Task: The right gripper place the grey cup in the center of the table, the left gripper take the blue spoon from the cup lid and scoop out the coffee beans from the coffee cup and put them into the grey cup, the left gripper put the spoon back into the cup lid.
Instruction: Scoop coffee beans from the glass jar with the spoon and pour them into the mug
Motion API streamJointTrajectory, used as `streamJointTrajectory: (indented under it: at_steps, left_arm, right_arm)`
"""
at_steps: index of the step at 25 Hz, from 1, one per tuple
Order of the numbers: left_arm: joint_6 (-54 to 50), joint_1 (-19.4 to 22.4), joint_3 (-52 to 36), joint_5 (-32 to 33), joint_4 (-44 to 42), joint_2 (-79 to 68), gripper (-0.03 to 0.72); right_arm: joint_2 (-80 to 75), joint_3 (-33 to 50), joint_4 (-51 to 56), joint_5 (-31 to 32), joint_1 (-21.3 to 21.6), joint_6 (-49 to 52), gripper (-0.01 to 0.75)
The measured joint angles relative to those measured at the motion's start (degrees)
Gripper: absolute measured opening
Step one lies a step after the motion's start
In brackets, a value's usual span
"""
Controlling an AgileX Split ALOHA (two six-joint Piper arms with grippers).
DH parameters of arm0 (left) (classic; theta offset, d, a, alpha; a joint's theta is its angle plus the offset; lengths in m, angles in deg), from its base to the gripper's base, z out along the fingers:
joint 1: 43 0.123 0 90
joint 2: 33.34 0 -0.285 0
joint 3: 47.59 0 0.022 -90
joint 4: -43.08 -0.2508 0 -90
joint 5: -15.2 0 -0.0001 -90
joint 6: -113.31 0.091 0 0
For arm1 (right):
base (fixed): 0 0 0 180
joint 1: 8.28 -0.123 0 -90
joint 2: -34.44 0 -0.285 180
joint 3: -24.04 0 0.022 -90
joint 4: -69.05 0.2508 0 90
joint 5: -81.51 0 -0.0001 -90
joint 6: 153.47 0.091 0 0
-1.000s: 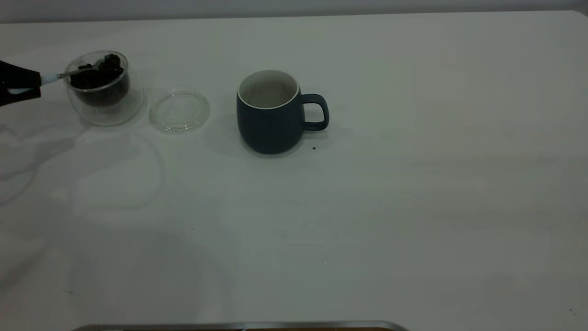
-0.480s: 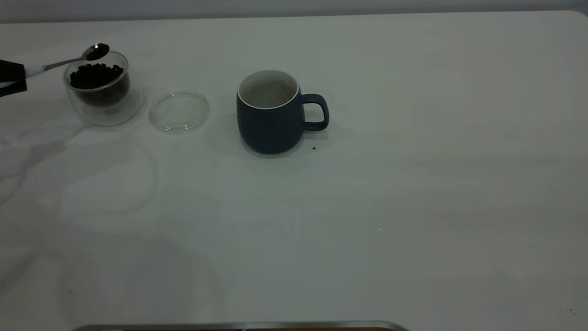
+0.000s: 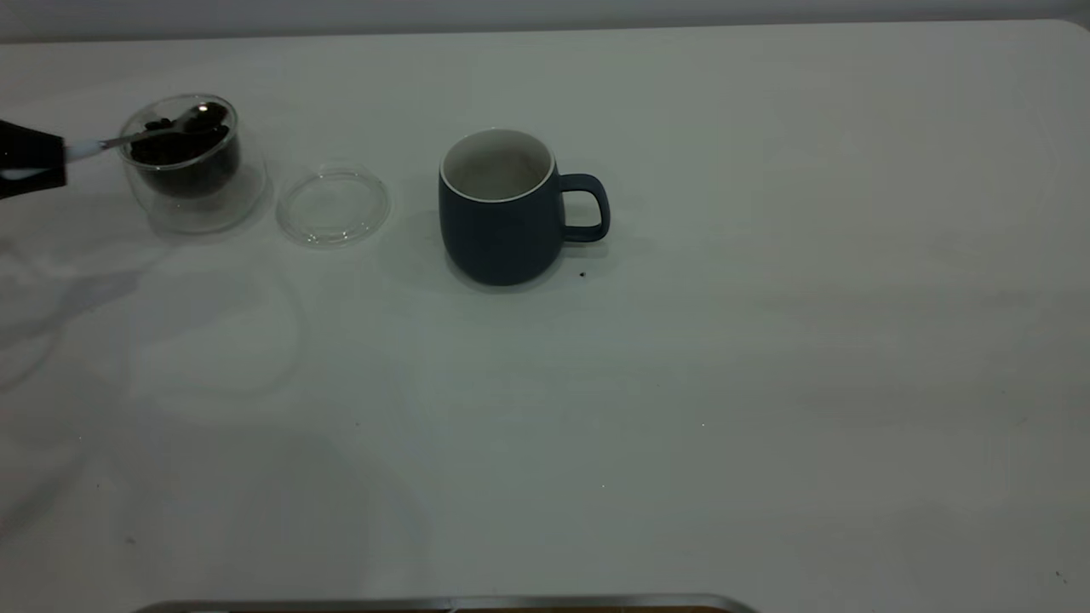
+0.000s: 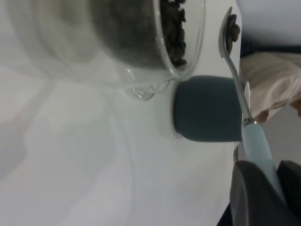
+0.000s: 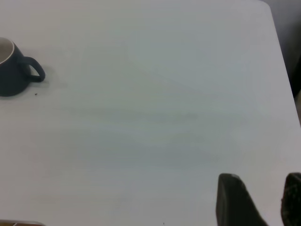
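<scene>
Exterior view: coffee cup at far left of table, holding coffee beans; spoon bowl above it, handle clamped by left gripper. Lid empty, between cups. Grey cup central, upright, interior bare. Right gripper jaws apart, well clear. No legible markings.

**Where things sit on your worktop**

On your worktop, the glass cup stands far left with coffee beans in it. Just to its right lies the lid, apart from it. Further right, near the middle, stands the mug, its handle pointing right. The left gripper reaches in from the left edge, and its spoon extends rightward over the glass cup's mouth. The right gripper hangs well right of the mug.
</scene>
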Motion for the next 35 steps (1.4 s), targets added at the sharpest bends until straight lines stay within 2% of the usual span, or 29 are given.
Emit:
streamJointTrajectory:
  at_steps: [18,29,35]
  left_arm:
    - [0.00,-15.83,0.00,0.16,3.12,0.00,0.130]
    - [-0.18,-21.15,0.00,0.27,4.96,0.00,0.130]
    - [1.98,-22.63,0.00,0.27,4.96,0.00,0.130]
  right_arm:
    - [0.00,0.00,0.00,0.00,0.00,0.00,0.281]
    - [0.00,0.00,0.00,0.00,0.00,0.00,0.281]
    - [0.00,0.00,0.00,0.00,0.00,0.00,0.281]
